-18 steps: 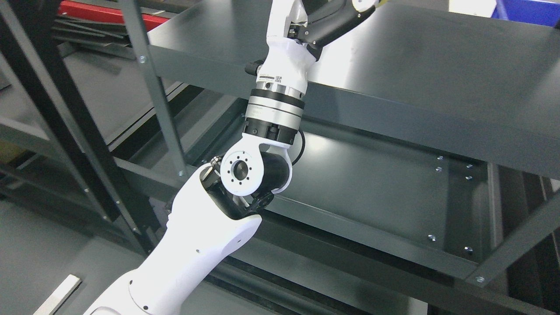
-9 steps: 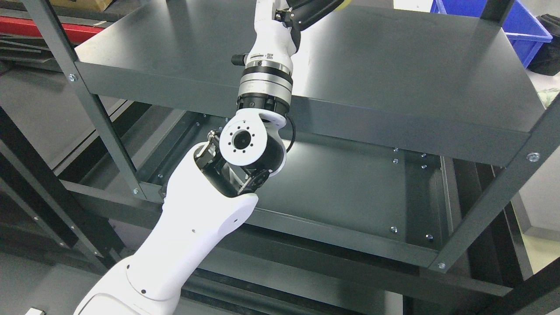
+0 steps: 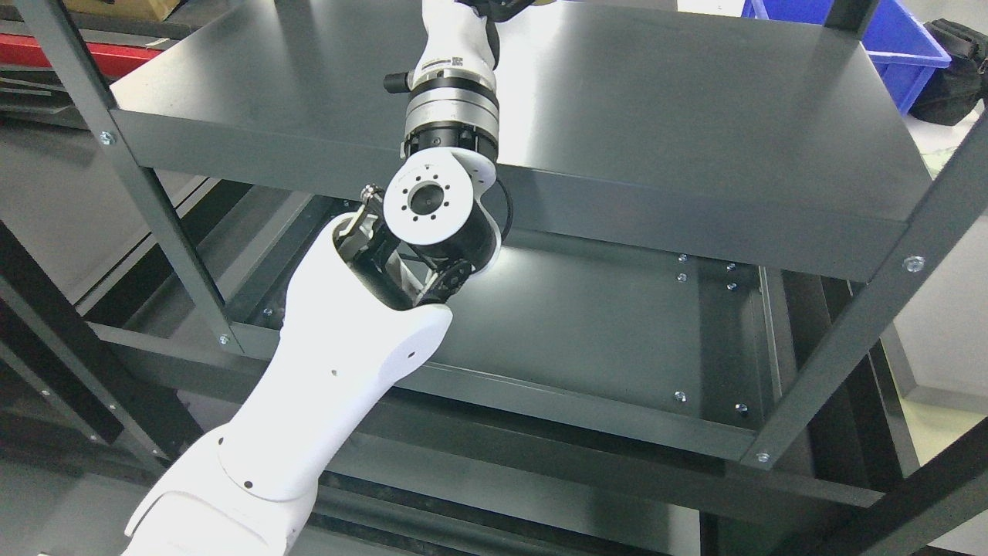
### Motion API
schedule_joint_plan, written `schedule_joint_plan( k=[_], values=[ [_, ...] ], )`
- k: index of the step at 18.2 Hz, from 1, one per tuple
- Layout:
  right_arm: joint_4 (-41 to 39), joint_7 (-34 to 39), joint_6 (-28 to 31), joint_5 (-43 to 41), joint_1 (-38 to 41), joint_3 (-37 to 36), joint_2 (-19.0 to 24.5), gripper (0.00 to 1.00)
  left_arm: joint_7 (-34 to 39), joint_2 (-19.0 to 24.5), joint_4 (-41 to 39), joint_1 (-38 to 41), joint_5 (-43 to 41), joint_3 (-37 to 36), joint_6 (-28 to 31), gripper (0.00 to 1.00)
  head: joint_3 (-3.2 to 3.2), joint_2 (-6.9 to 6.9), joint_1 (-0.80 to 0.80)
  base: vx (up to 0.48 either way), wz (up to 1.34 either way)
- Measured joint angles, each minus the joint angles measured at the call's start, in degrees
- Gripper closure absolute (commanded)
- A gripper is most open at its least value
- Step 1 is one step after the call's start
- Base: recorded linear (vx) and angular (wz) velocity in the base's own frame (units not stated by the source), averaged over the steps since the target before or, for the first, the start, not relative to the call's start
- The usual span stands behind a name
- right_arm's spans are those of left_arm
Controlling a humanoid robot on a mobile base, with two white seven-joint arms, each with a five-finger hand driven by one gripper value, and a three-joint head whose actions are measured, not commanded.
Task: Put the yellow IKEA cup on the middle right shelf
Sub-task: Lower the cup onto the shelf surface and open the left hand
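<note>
Dark grey sheet metal fills most of the head view: a steel shelving unit with a broad upper shelf board (image 3: 695, 116) and, below it, a lower shelf board (image 3: 602, 332) studded with small screws near its right edge. Slotted grey uprights (image 3: 841, 340) frame the unit at the right front, and another upright (image 3: 147, 201) stands at the left front.

The robot's white left arm (image 3: 324, 401) comes in from the lower left, bends at a round white elbow joint with a ring of bolt holes (image 3: 424, 199), then runs up through a silver and black wrist collar (image 3: 451, 120) over the upper shelf and out past the top edge. The left hand lies beyond that edge, so whether it is released, clenched or grasping anything cannot be told. The yellow cup cannot be made out anywhere here.

A blue plastic bin (image 3: 888, 31) sits behind the shelf at the top right, with a black bag (image 3: 953, 73) just beside it.
</note>
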Motion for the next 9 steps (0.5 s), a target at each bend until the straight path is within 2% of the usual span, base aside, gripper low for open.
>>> schedule_joint_plan(
  k=[9],
  values=[
    [0.0,0.0,0.0,0.0,0.0,0.0,0.0,0.01,2.6,0.0,6.9,-3.9,4.4,3.5,4.9,1.00,0.00,0.00,0.00,0.004,-0.06]
  ],
)
